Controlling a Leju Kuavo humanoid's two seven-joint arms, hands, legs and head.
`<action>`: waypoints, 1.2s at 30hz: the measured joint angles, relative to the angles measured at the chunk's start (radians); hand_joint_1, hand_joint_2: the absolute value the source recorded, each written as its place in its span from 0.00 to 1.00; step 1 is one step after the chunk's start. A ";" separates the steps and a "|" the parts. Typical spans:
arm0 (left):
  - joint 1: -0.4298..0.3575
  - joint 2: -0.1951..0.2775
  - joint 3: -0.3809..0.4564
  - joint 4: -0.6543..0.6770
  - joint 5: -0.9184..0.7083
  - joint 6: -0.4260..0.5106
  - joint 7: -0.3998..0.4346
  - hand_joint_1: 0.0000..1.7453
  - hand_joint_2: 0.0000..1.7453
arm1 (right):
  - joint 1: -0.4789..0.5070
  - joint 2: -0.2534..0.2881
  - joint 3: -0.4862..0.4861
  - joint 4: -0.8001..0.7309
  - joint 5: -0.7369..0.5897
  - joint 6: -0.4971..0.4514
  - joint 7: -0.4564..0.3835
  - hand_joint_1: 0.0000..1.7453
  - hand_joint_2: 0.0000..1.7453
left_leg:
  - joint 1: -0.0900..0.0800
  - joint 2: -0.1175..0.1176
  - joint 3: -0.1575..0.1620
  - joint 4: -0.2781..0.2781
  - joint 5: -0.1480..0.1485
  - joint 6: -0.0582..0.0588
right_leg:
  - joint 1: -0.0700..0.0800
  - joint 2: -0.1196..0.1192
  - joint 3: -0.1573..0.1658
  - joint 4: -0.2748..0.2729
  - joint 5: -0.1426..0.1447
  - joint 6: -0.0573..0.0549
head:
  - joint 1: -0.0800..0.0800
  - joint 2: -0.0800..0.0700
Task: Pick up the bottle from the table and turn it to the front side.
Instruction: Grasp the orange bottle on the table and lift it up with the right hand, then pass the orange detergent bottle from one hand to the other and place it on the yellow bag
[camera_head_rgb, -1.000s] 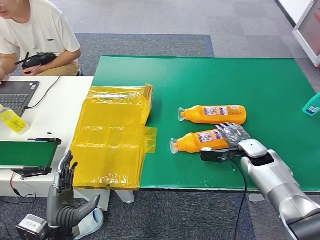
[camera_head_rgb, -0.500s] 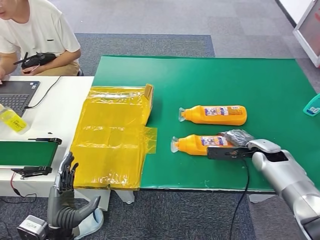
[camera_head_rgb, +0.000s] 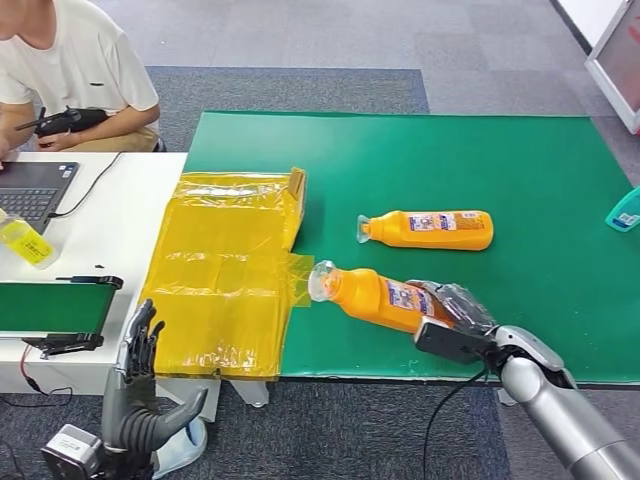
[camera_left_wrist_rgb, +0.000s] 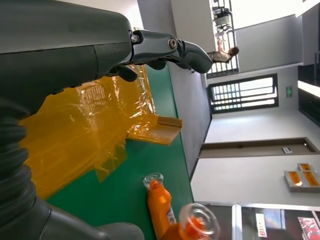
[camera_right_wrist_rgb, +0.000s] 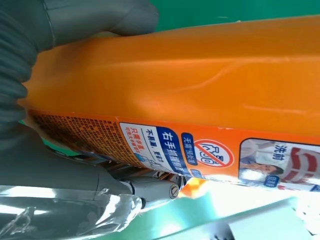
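Gripping the nearer orange bottle (camera_head_rgb: 377, 297) by its base, my right hand (camera_head_rgb: 453, 305) holds it tilted above the green worktop (camera_head_rgb: 528, 180) near the second bottle (camera_head_rgb: 426, 229), while my left hand (camera_head_rgb: 136, 375) hangs open, fingers apart.
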 joint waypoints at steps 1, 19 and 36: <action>0.000 0.000 0.000 0.000 -0.001 0.001 0.001 0.00 1.00 | 0.016 0.019 -0.023 -0.019 -0.024 0.001 -0.017 1.00 1.00 | 0.000 0.000 0.000 0.000 0.000 0.000 | 0.000 0.000 0.000 0.000 0.000 0.000 | 0.000 0.000; -0.097 0.067 -0.243 -0.066 0.204 -0.142 0.096 0.00 1.00 | 0.299 0.481 0.011 -0.371 0.573 -0.436 -0.095 1.00 1.00 | 0.003 0.000 0.001 -0.001 -0.001 -0.004 | 0.003 0.000 -0.001 0.001 -0.002 -0.003 | 0.000 0.000; -0.236 0.194 -0.483 -0.033 0.252 -0.106 0.140 1.00 1.00 | 0.268 0.506 0.155 -0.290 0.665 -0.540 -0.019 1.00 1.00 | 0.003 0.001 0.001 -0.001 0.000 -0.004 | 0.003 0.000 -0.001 0.001 -0.001 -0.004 | 0.000 0.000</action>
